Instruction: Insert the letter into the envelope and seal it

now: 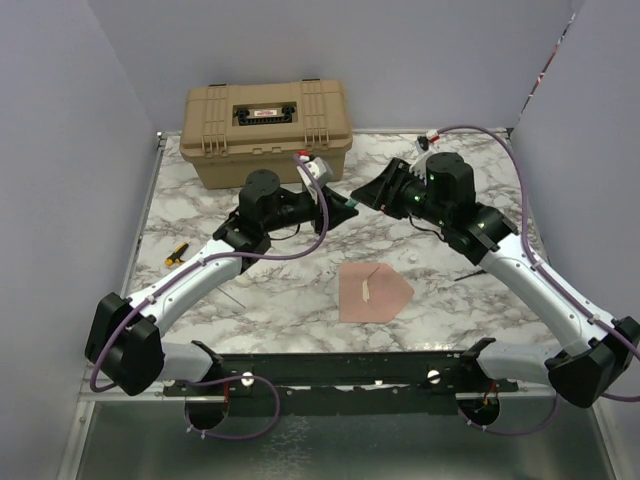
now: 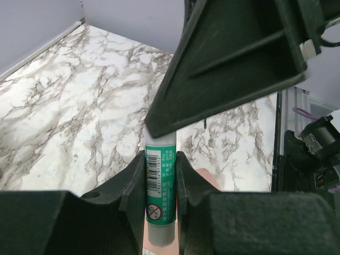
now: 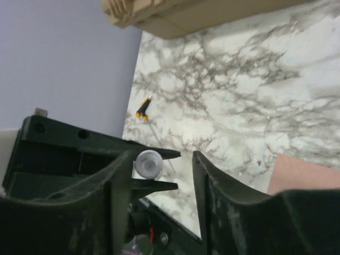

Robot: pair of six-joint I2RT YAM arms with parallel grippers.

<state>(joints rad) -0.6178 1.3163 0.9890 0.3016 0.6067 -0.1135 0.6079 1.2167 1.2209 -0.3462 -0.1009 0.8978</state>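
Observation:
My left gripper [image 2: 160, 159] is shut on a green-labelled glue stick [image 2: 160, 183], held in the air above the table. My right gripper [image 3: 159, 180] faces it from the right and stands open. The stick's round white end [image 3: 148, 163] sits just inside its left finger, with a gap to the other finger. In the left wrist view a right finger [image 2: 234, 64] hides the stick's top. The pinkish-brown envelope [image 1: 372, 292] lies flat below both grippers, its pointed flap towards the right, with a pale strip on it. The letter is hidden.
A tan hard case [image 1: 266, 130] stands at the back of the marble table [image 1: 200, 300]. A small yellow-and-black tool [image 1: 176, 254] lies at the left. Grey walls close in the left, back and right sides.

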